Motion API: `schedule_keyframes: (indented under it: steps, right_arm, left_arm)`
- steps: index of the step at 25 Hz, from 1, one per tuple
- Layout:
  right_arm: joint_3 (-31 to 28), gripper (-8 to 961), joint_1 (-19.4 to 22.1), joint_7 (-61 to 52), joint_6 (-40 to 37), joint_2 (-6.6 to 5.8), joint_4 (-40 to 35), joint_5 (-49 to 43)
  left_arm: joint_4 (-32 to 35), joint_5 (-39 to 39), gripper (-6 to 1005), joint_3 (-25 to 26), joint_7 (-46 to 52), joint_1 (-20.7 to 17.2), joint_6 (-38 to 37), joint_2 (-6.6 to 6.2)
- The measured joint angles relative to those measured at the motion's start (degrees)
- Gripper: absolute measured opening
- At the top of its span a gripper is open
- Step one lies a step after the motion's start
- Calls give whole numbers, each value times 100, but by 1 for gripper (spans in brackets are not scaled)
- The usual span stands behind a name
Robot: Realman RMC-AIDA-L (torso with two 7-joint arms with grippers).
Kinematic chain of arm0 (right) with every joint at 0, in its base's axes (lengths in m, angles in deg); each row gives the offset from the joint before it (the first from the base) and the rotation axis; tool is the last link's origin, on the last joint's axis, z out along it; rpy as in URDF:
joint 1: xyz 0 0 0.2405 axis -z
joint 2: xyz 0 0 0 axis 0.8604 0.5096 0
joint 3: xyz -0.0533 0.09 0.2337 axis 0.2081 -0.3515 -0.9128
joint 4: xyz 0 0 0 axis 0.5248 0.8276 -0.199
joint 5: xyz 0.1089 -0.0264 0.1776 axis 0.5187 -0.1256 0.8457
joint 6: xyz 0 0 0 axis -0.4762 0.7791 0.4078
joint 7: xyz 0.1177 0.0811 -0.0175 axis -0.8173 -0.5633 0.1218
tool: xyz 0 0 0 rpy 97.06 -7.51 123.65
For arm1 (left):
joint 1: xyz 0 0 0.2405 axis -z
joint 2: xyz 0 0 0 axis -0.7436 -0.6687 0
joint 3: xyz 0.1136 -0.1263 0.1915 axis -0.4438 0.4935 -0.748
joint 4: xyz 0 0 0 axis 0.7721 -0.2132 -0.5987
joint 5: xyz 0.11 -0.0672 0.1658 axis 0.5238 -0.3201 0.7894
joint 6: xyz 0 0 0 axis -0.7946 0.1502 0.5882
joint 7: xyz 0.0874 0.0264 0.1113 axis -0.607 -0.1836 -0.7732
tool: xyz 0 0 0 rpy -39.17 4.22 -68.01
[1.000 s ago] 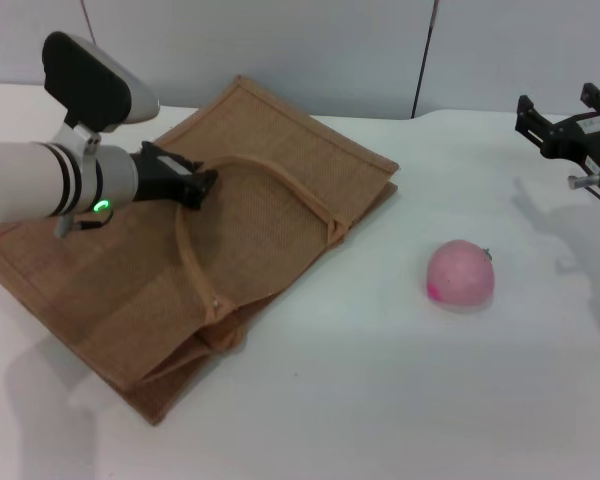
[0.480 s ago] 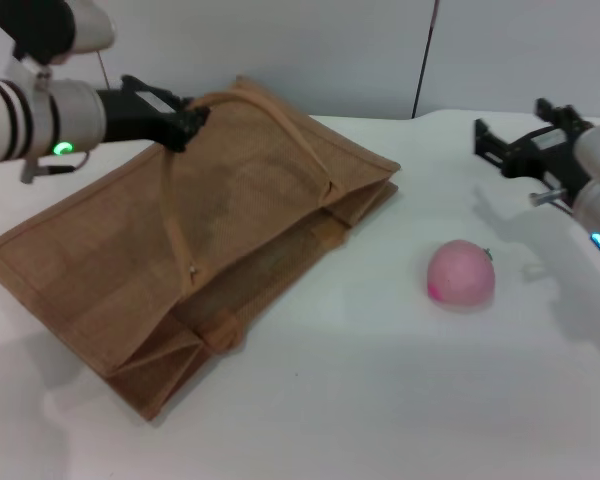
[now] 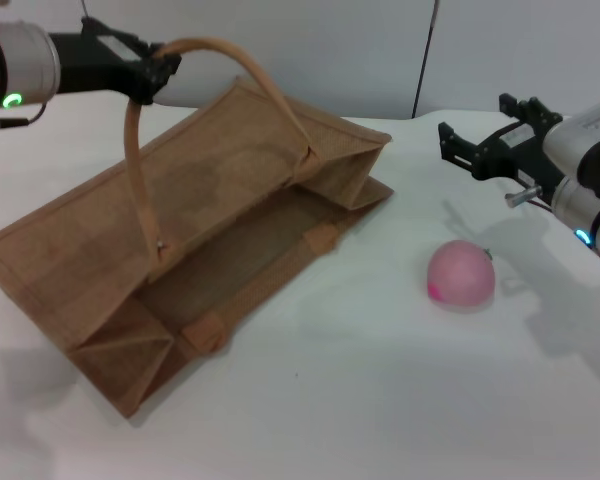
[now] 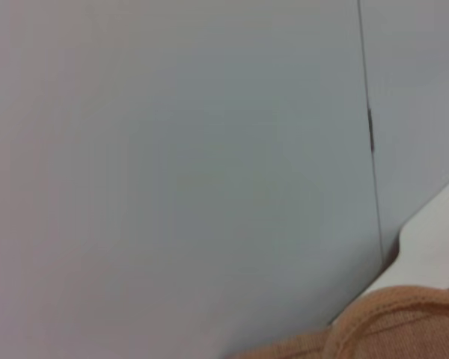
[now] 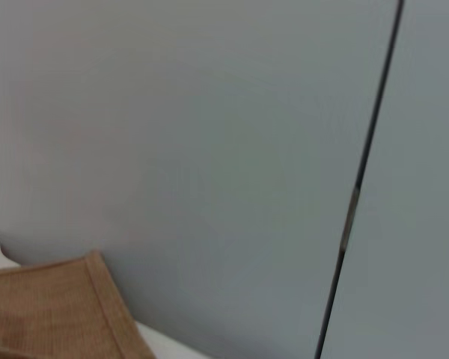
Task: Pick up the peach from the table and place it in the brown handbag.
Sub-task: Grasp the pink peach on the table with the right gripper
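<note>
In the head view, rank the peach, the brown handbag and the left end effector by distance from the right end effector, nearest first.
From the right end effector:
1. peach, just below it on the table's right side.
2. brown handbag, centre-left.
3. left end effector, far left, gripping the bag handle.

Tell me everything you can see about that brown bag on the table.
The brown handbag is a large rectangular tote of tan woven fabric that looks like jute, with stitched edges. It lies on its side on the white table, its mouth gaping toward the camera so the inside shows. One arched rope-like handle is raised, gripped at the top by the left gripper, lifting the upper wall. The peach sits apart on the robot's right, not touching it.
</note>
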Motion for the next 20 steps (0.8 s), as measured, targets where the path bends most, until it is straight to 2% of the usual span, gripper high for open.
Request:
schedule_keyframes:
  steps: [3,8,13,20]
  right_arm:
    - [0,881,106,8,439,-78,-409,-136]
    - [2,881,171,35,1140,-115,-839,-261]
    - [-12,881,491,462,2017,-193,-1917,-266]
    - [-18,881,698,945,3575,-196,-3206,-237]
  left_arm:
    - [282,4,122,17,112,-4,151,-10]
    - [806,29,122,107,241,-4,442,-11]
    - [1178,256,122,144,464,-5,548,-8]
    - [1513,319,122,403,527,-4,842,-6]
